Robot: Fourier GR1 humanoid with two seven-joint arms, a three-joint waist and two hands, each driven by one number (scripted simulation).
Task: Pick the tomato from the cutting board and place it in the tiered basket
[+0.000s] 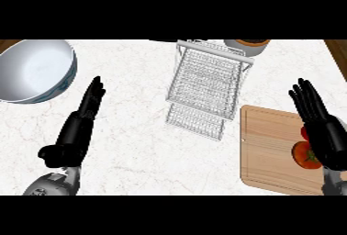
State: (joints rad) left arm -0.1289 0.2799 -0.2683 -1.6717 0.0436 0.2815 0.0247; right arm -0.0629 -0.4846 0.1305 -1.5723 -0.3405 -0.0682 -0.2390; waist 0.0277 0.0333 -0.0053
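Observation:
A red tomato (305,155) with a green stem lies on the wooden cutting board (271,151) at the lower right. My right hand (321,125) hovers over the board's right side with fingers straight, and it covers part of the tomato. The white wire tiered basket (204,87) stands in the middle of the counter, left of the board. At the left, my left hand (80,123) is open with fingers pointing up, away from both.
A large white bowl (34,69) sits at the upper left. A small pot with dark contents (248,45) stands behind the basket at the top. White marble counter lies between my left hand and the basket.

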